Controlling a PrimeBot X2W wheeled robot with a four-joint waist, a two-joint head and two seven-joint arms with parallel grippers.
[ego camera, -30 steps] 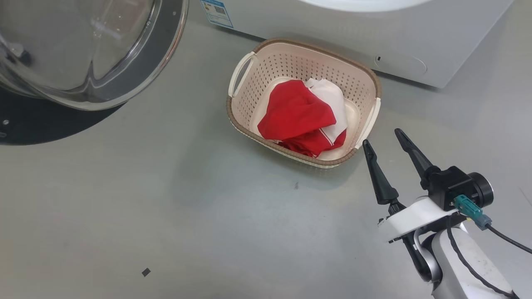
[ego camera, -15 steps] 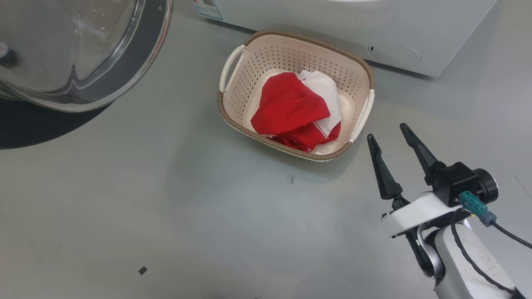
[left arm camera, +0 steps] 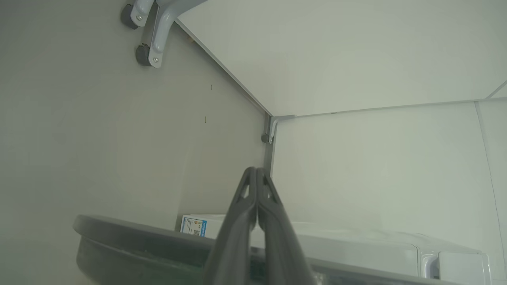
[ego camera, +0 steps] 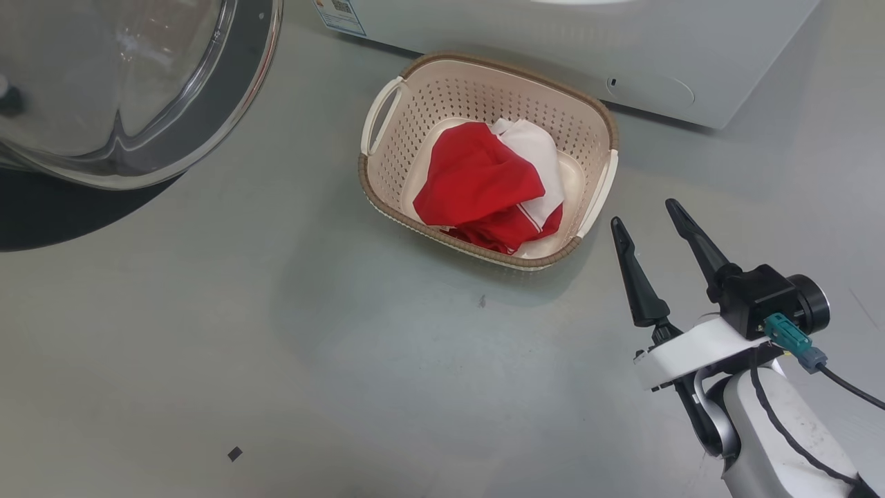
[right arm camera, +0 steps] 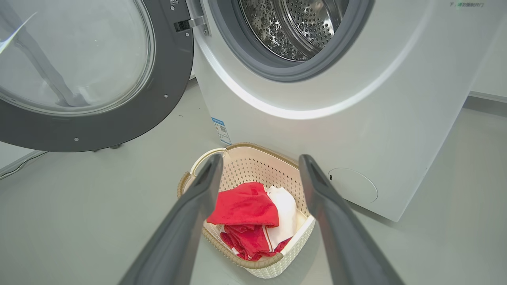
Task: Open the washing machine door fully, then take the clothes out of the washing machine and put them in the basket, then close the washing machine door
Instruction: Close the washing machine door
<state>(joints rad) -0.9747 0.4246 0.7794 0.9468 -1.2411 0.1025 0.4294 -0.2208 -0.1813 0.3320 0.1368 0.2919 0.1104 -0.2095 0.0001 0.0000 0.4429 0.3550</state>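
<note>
Red-and-white fabric clothes point(ego camera: 484, 183) lie bunched in the cream perforated plastic basket point(ego camera: 449, 104), right before the white front-loading washing machine point(right arm camera: 396, 118). Its round black-rimmed glass door point(right arm camera: 166, 79) hangs open. The right gripper point(ego camera: 644, 213) spreads wide, empty, beside the basket; the left gripper point(left arm camera: 255, 170) is pinched together.

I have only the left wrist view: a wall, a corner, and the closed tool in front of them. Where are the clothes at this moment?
Observer: The clothes lie inside the basket, which stands on the floor just in front of the washing machine.
Operator: Thank you. Is there any cloth in the drum?
Observer: The right wrist view looks into the drum. The part that shows is bare steel, with no fabric in it. The upper part of the drum is cut off by the edge of the picture.
</note>
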